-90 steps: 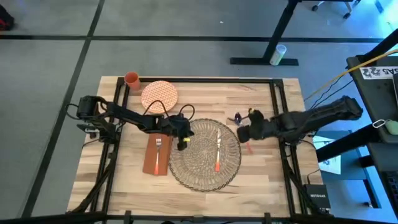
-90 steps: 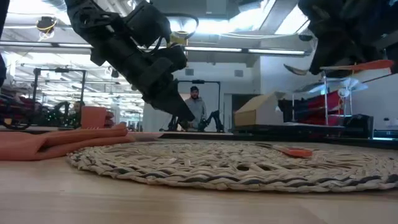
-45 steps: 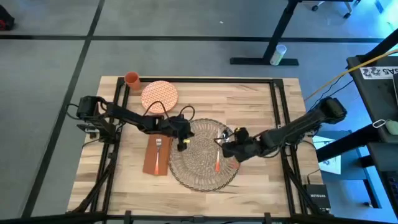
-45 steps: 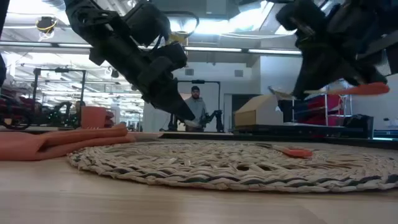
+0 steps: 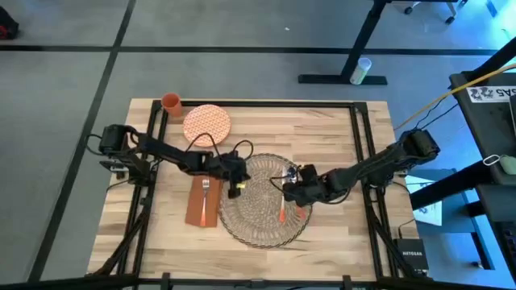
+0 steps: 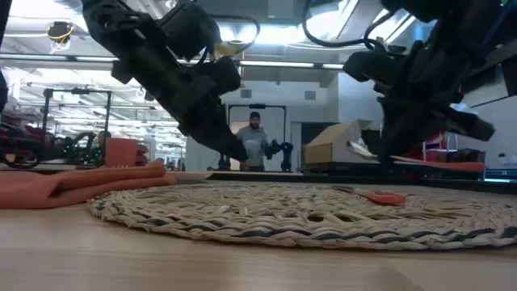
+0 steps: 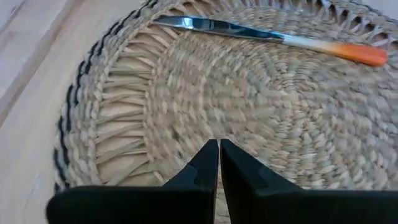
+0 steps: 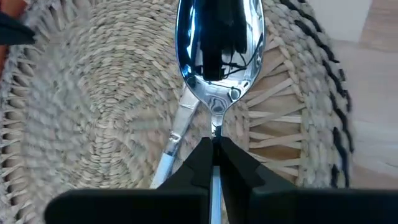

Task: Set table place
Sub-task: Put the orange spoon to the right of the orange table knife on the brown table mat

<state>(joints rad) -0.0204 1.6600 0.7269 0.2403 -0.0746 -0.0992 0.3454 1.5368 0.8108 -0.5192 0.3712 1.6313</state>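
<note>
Right gripper [image 8: 213, 149] pinches a slick, rigid spoon [image 8: 219, 50] by its thin neck over the place [image 5: 266, 201], best gripped there; left gripper [image 7: 219, 152] hovers pressed together, empty

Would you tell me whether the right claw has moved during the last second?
Yes: the right claw, holding a spoon, moved slightly further in over the mat.

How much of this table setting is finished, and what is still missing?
The fork already lies on the napkin and a knife on the woven mat. The right gripper holds a spoon over the mat; the left gripper is shut and empty. The plate and cup sit unplaced.
</note>
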